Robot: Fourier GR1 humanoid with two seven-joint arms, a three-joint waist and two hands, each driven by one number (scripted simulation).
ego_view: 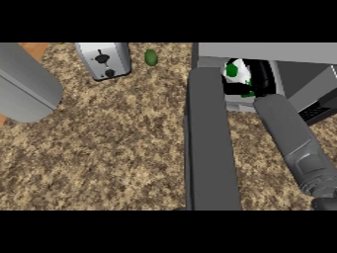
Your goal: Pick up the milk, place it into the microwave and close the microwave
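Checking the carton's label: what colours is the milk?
White with green patches, some black, on the milk; head view.

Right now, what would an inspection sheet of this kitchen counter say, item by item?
Surface: speckled brown stone counter; wooden floor at far left.
Job's things: milk carton, white with green marks, inside the microwave; microwave door wide open.
Clutter: silver toaster; small green vegetable beside it.
Hands: right forearm reaches into the microwave, its hand hidden; left arm out of view.
Cables: nothing seen.
Surroundings: wooden floor seen beyond the counter.
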